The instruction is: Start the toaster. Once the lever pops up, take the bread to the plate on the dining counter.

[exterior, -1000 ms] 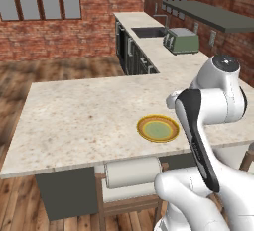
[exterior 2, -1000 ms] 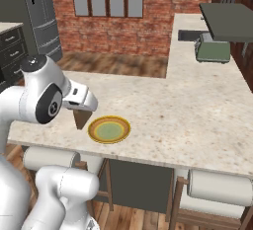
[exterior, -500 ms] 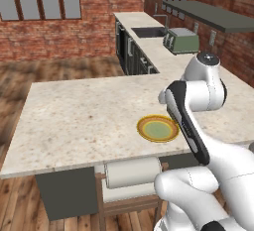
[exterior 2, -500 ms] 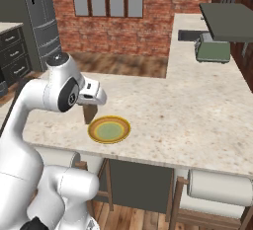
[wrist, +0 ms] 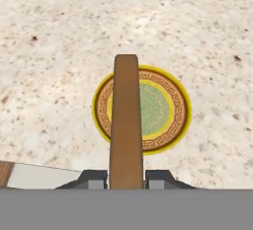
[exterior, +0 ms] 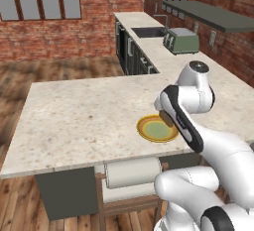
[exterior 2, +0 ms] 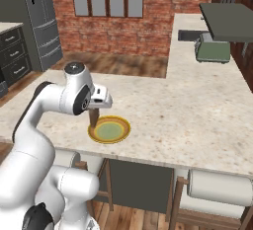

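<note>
Over the plate we see one pincer clamped on one bread slice, held edge-on and hanging above the plate's near side. One plate, yellow rim with a green centre, sits on the dining bench near its front edge. One green toaster stands well apart on the far worktop, beside one dark sink. Two stools are tucked under the bench front.

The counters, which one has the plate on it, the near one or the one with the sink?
The near dining counter: the plate sits near its front edge, under the held bread. The sink worktop carries the toaster instead.
</note>
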